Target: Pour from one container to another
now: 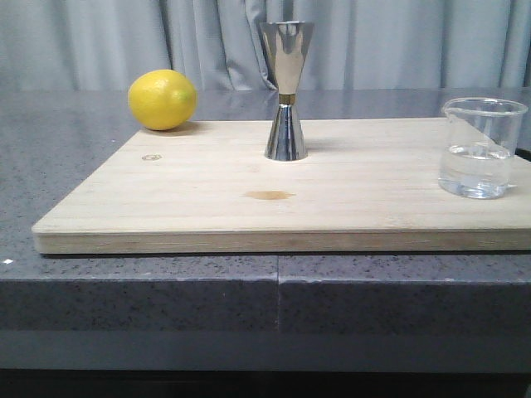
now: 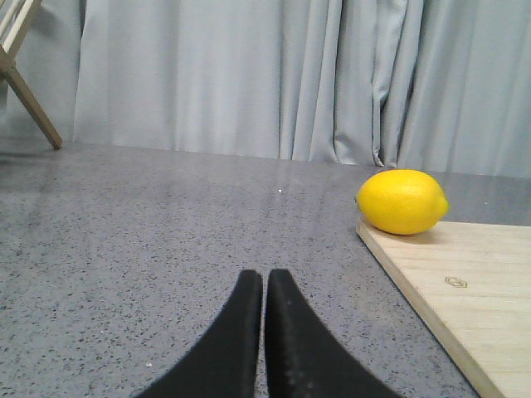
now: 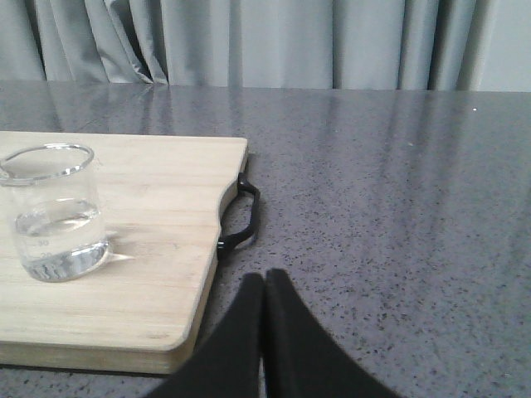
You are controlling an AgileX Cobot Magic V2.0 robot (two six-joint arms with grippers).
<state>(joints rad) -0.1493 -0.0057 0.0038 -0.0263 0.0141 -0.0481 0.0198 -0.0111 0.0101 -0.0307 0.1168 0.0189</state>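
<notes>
My right claw (image 3: 265, 286), fingers together, is sitting nearer the upright beaker (image 3: 56, 212), which lies ahead-left on the board (image 3: 170, 249).

On the board (image 1: 207, 207), jigger (image 1: 286, 91) centre, beaker (image 1: 481, 149) right.

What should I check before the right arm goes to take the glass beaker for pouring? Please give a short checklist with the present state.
1. Right gripper free, holding nothing: ok, but its jaws are shut and must open first.
2. Glass beaker upright on the wooden board: ok.
3. Beaker holds clear liquid, about half full: ok.
4. Steel jigger upright, open end up: ok.
5. Lemon well apart from the jigger: ok.
6. Left gripper clear of the board, jaws shut: ok.
</notes>
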